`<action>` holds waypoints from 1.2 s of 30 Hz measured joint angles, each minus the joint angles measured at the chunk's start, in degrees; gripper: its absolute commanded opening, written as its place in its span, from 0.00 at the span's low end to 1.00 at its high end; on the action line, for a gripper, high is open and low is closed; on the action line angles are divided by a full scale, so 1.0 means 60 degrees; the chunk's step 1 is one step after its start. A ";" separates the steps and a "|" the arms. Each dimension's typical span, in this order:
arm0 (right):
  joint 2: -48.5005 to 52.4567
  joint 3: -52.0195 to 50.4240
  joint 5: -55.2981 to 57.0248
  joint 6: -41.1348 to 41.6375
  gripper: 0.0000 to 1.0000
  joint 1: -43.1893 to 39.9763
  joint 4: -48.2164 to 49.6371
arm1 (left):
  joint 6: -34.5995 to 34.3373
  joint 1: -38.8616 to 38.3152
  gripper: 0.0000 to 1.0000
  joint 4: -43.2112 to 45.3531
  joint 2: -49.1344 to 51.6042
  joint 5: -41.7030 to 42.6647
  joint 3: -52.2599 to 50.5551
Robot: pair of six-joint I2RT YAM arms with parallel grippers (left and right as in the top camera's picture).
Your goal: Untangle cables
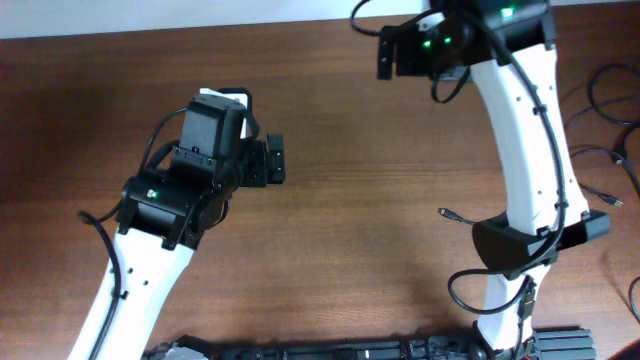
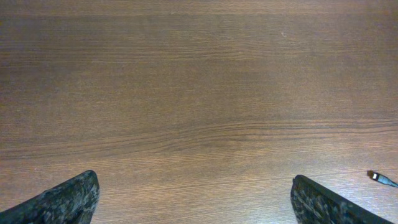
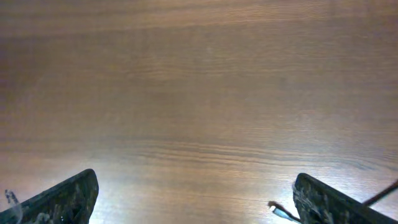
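Brown wood surface (image 1: 340, 260), cables (image 1: 612, 203) off at its right edge. Left jaws and right jaws spread wide, pinching nothing, likely poised for a first reach.

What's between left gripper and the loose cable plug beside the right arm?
Only bare wood table, per overhead, from left gripper to cable plug.

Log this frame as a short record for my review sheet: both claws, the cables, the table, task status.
left claw: open, empty, over bare wood
right claw: open, empty, near the table's far edge
cables: thin black cords lying at the table's right side, not gripped
plug end: on the wood beside the right arm
table: brown wood
task status: no cable in either claw
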 measured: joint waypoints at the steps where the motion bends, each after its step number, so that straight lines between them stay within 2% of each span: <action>1: 0.0000 0.0000 0.0000 0.0000 0.99 0.0120 0.0000 | 0.0000 0.0000 0.99 0.0000 0.0000 0.0000 0.0000; 6: 0.0000 0.0000 -0.0004 0.0004 0.99 0.0492 0.0000 | 0.0000 0.0000 0.99 0.0000 0.0000 0.0000 0.0000; 36: 0.0000 0.0000 0.0000 0.0004 0.99 0.0488 0.0000 | 0.0000 0.0000 0.99 -0.0189 -0.0259 -0.0033 -0.0004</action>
